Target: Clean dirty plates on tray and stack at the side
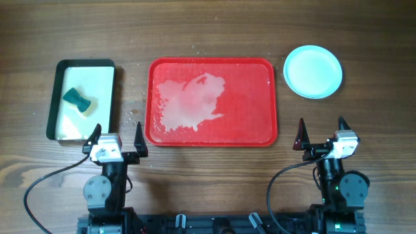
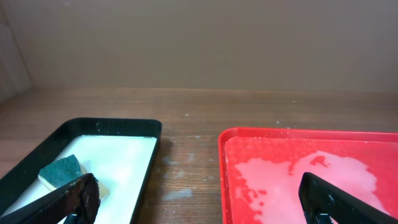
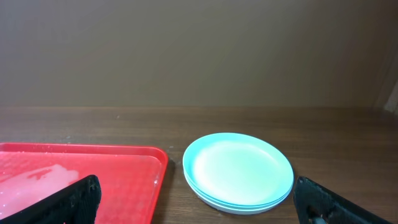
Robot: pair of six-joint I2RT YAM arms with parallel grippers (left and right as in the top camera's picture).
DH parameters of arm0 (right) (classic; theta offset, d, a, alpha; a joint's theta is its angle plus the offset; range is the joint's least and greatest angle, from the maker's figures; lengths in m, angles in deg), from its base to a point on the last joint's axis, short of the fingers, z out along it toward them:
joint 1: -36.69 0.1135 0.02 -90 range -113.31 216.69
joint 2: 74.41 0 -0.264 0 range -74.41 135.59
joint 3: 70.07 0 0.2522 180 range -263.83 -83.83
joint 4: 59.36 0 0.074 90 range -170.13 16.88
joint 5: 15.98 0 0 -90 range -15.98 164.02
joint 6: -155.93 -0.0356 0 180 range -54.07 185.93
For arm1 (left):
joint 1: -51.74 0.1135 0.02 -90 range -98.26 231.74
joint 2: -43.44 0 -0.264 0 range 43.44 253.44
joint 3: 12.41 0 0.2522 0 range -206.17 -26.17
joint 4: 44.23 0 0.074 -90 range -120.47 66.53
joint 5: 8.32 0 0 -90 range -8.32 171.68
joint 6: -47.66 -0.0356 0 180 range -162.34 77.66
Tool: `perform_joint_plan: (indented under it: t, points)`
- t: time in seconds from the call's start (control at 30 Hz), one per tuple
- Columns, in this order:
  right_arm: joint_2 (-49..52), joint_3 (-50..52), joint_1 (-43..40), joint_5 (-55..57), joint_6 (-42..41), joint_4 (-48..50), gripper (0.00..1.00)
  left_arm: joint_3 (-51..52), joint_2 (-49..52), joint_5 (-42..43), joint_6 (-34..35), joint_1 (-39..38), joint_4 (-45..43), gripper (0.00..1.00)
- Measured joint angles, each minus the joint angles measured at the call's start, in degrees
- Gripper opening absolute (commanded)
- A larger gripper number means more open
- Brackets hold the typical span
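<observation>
With the left gripper (image 1: 118,130) and right gripper (image 1: 322,123) both spread wide and empty, the plates (image 1: 312,71) sat stacked on the table (image 1: 370,130) just right of the tray (image 1: 253,97), whose soapy puddle (image 1: 192,104) could spill if bumped.

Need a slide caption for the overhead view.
Plates stacked right of the wet tray; sponge in the pan at left.

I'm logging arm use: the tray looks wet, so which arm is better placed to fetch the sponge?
Left, probably. The left gripper hangs open by the pan holding the sponge; the right gripper sits beyond the tray, near the plates.
</observation>
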Motion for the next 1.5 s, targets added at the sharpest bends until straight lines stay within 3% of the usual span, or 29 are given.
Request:
perform_joint_plan:
  t: [0.3,1.5]
  points:
    - [0.0,0.0,0.0,0.0,0.0,0.0,1.0,0.0,0.0,-3.8,1.6,0.0,0.0,1.0]
    - [0.0,0.0,0.0,0.0,0.0,0.0,1.0,0.0,0.0,-2.9,-0.2,0.0,0.0,1.0]
